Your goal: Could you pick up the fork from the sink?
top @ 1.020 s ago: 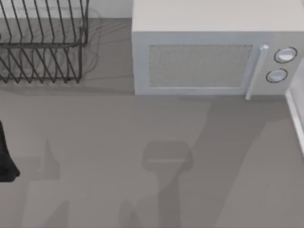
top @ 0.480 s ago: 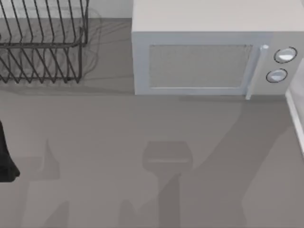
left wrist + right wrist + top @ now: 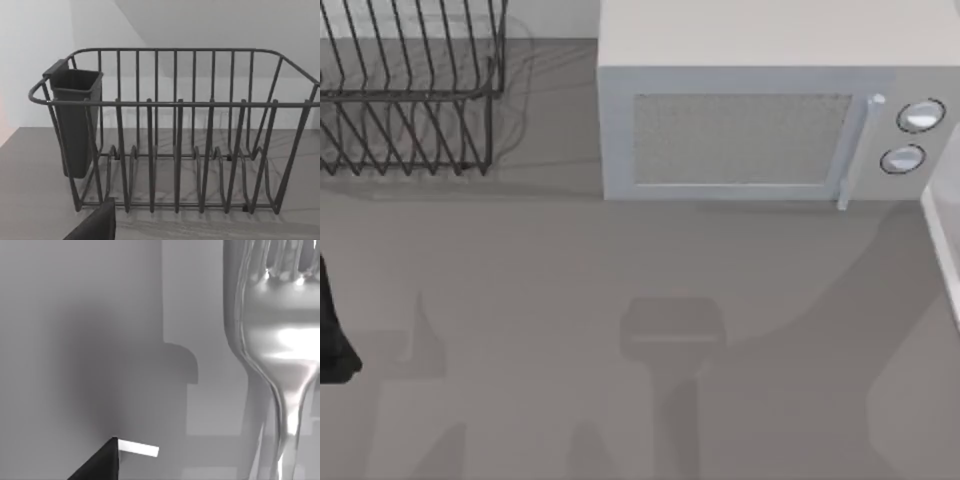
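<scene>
Right wrist cam: you see the fork (image 3: pixel 280 340) very close up, shiny, prongs at one end, thin neck at the other. A black bit of the right gripper sits near it, but you can't tell if it has hold of the fork or how far open it is. Top cam: left arm (image 3: pixel 332 335) waits at the table's left edge, near the dish rack (image 3: pixel 410 90) & microwave (image 3: pixel 750 110).
</scene>
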Controlling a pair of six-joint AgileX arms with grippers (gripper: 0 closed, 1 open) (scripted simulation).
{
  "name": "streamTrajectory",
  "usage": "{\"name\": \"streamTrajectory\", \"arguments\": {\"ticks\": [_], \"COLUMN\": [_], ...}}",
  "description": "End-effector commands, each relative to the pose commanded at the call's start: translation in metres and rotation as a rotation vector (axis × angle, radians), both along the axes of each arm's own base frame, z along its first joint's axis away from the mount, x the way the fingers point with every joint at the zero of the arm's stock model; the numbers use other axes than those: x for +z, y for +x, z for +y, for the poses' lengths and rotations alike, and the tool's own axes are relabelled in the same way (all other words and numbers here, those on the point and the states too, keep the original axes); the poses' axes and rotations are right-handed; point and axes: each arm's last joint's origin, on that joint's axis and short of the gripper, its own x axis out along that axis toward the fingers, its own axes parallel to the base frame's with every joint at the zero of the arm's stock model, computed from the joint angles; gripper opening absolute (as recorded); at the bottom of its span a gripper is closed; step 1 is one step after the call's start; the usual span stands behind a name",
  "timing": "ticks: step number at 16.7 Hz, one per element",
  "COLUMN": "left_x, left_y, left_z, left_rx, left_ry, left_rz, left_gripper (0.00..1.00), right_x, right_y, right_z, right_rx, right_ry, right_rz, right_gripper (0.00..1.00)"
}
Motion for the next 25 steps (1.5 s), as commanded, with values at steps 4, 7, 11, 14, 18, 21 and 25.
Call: {"name": "streamTrajectory", "arguments": {"ticks": [4,7,11,14,18,21,25], "left_x": [0.000,0.000,0.000,0.000,0.000,0.000,0.000], "left_y": [0.000,0.000,0.000,0.000,0.000,0.000,0.000], "left_z": [0.000,0.000,0.000,0.000,0.000,0.000,0.000], "left_rx": [0.000,0.000,0.000,0.000,0.000,0.000,0.000], "left_ry": [0.000,0.000,0.000,0.000,0.000,0.000,0.000], "left_rz": [0.000,0.000,0.000,0.000,0.000,0.000,0.000], "left_gripper": [1.00,1.00,1.00,1.00,1.00,1.00,1.00], "right_x": [0.000,0.000,0.000,0.000,0.000,0.000,0.024], "right_y": [0.000,0.000,0.000,0.000,0.000,0.000,0.006], "right_z": [0.000,0.000,0.000,0.000,0.000,0.000,0.000], "right_rx": [0.000,0.000,0.000,0.000,0.000,0.000,-0.007], "right_ry": [0.000,0.000,0.000,0.000,0.000,0.000,-0.001], "right_rz": [0.000,0.000,0.000,0.000,0.000,0.000,-0.048], "right_gripper": [0.85,0.62,0.32,0.10,0.00,0.00,0.00]}}
